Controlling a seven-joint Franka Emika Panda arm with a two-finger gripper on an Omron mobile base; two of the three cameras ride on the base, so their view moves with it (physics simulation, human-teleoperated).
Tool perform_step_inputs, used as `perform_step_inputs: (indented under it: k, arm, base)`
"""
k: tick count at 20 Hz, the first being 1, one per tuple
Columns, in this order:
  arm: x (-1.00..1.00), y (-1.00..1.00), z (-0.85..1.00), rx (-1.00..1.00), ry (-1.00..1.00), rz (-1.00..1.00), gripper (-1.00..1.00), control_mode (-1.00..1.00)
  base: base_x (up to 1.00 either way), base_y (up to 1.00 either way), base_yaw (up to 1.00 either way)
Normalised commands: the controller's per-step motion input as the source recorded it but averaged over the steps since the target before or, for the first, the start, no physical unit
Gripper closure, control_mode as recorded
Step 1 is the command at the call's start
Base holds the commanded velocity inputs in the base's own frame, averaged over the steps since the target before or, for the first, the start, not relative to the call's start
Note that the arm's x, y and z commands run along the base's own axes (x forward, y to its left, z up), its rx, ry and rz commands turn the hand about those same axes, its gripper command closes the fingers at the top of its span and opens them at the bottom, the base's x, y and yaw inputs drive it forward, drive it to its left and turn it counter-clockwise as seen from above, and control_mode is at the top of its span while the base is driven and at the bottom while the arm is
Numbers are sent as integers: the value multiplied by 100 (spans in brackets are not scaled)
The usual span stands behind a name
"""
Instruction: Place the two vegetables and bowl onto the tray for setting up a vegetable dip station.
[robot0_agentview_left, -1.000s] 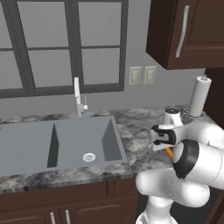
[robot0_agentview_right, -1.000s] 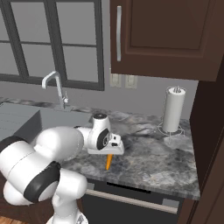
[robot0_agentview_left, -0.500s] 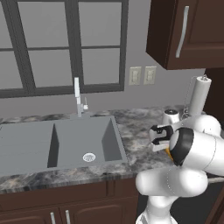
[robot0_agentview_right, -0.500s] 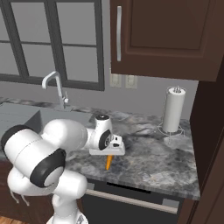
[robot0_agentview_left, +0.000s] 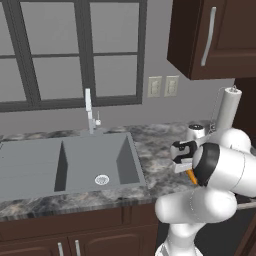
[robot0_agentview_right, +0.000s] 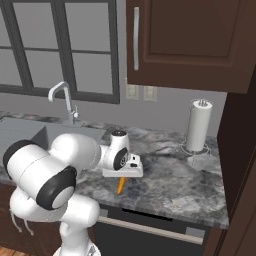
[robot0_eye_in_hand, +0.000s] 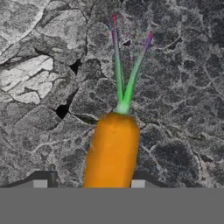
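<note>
At the far left, a grey double sink (robot0_agentview_left: 65, 160) is sunk into the marbled desk (robot0_agentview_right: 175, 180), a slim faucet (robot0_agentview_left: 89, 112) rising behind it under the dark-framed window (robot0_agentview_left: 75, 50). Right of the sink, the white arm folds low over the stone, and its pincer (robot0_eye_in_hand: 89, 180) is open around the small orange carrot (robot0_eye_in_hand: 111, 151). In the hand view the two dark fingertips (robot0_eye_in_hand: 40, 178) stand on either side of the orange body, with the green top pointing away over the desk. From the right base view the carrot's tip (robot0_agentview_right: 120, 186) shows below the hand, on the stone. Further right, a paper towel roll (robot0_agentview_right: 199, 125) stands upright on its wire holder near the back wall, under a dark cupboard (robot0_agentview_right: 190, 40).

The carrot looks to be not yet gripped and waiting for carriage to the tray. The main risk, as I judge it, is the grip itself: the fingertips stand open beside the root, and a smooth, tapering vegetable could twist or slide out as they close. A low sweep could also drag the tip across the stone and turn the carrot askew. Because the arm is folded tightly against its own body, a wide turn toward the right might bring the elbow near the paper towel roll and tip it.
</note>
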Motion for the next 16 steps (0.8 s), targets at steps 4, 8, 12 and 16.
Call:
perform_step_inputs:
  k: [4,8,12,16]
  arm:
    - [-7,0,-14,0,0,-4,100,-100]
    - [-14,0,9,0,0,-3,100,-100]
    - [-27,0,38,0,0,-5,100,-100]
    - [-31,1,45,0,0,-1,100,-100]
  base:
    - [0,0,0]
    - [0,0,0]
    - [0,0,0]
    - [0,0,0]
